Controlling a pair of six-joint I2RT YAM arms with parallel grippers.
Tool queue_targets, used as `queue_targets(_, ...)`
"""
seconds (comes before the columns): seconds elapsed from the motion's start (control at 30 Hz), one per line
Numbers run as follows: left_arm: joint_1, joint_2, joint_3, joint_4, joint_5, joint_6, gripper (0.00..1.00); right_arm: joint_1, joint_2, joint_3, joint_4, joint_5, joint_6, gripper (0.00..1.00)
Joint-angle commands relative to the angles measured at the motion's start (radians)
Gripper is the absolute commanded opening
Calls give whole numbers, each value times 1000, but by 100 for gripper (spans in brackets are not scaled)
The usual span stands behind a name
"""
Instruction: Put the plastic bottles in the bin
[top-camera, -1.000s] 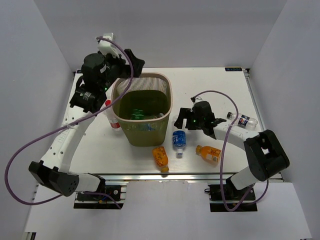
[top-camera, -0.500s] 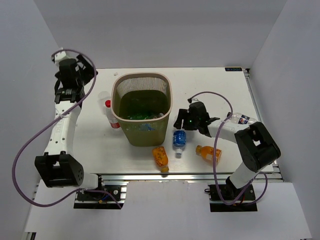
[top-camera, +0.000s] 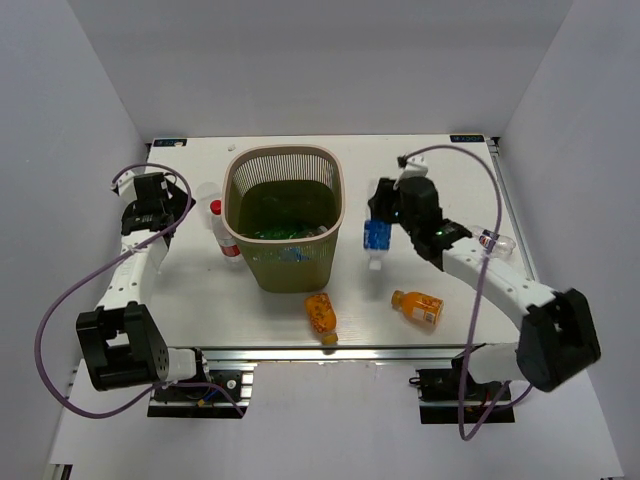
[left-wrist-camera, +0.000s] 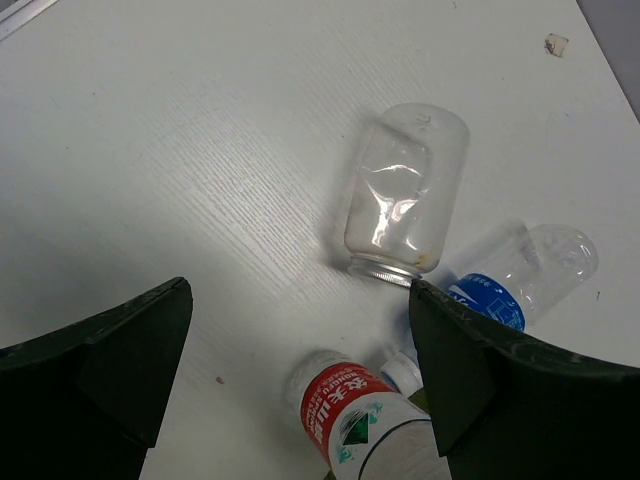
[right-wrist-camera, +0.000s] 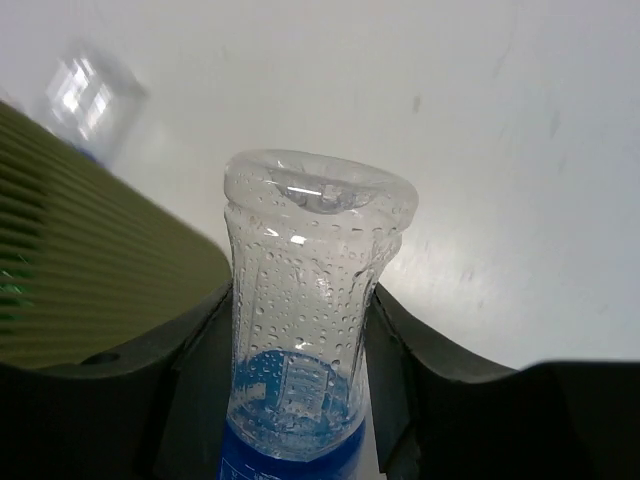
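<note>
The left arm and the right arm are wearing the same livery. Both are showing smooth white moulded links joined by chunky, rounded black joint housings, and each is ending at the near edge in a black base plate. A thin purple cable is running outside the left arm in a wide slack loop, and a second purple cable is doing the same along the right. The left gripper and the right gripper are showing broad matte black fingers with flat, angular inner faces.
</note>
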Motion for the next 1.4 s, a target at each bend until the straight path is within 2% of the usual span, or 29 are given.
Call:
queue_targets(0.0,2,-46,7,14,-1,-8,98,-1,-124,135,59,130,-149,24)
queue_targets(0.07,2,-65,-25,25,-19,-16,98,-1,-143,213,114,78,-234,24)
queue_targets(0.17,2,-79,-63,46,-38,-51,98,3,-128,327,159,-46,-273,24)
queue_targets(0.3,2,-71,-62,37,-4,-42,98,45,-10,602,186,-242,-338,24)
queue_targets(0.4,4,-82,-74,31,-16,-42,98,89,73,716,193,-388,-420,26)
queue_targets(0.47,2,-97,-91,52,-6,-44,98,138,101,729,203,-425,-451,29)
queue_targets(0.63,2,-128,-116,69,27,-39,98,276,119,628,225,-411,-520,33)
queue_targets(0.8,2,-168,-128,48,37,-33,98,306,118,536,246,-396,-502,49)
queue_targets(0.83,2,-190,-136,52,44,-34,98,306,116,522,245,-391,-497,61)
queue_targets(0.9,2,-218,-158,71,68,-31,98,306,121,519,234,-379,-488,76)
queue_targets(0.93,2,-244,-165,77,82,-19,98,306,122,523,222,-376,-481,89)
queue_targets(1.17,1,-347,-194,146,269,74,98,301,145,648,70,-292,-392,89)
queue_targets(1.33,-1,-428,-192,207,359,142,98,284,118,646,26,-304,-378,89)
queue_targets(1.37,1,-438,-177,210,422,154,98,277,110,642,12,-302,-379,89)
